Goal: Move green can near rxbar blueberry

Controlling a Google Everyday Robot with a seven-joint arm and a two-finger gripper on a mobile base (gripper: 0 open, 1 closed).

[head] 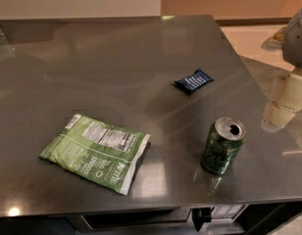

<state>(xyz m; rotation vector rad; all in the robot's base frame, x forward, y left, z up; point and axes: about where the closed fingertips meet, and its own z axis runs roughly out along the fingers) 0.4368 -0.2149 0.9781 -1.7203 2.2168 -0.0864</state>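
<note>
The green can (pixel 222 145) stands upright near the table's front right, its silver top open. The rxbar blueberry (pixel 193 81), a small flat navy wrapper with white print, lies flat further back and a little left of the can, well apart from it. My gripper (pixel 282 102) shows as pale parts under the grey arm at the right edge of the view. It hangs to the right of the can and touches neither object.
A flat green chip bag (pixel 97 152) lies at the front left of the dark grey table (pixel 116 72). The table's right edge runs diagonally close to the gripper, and the front edge is just below the can.
</note>
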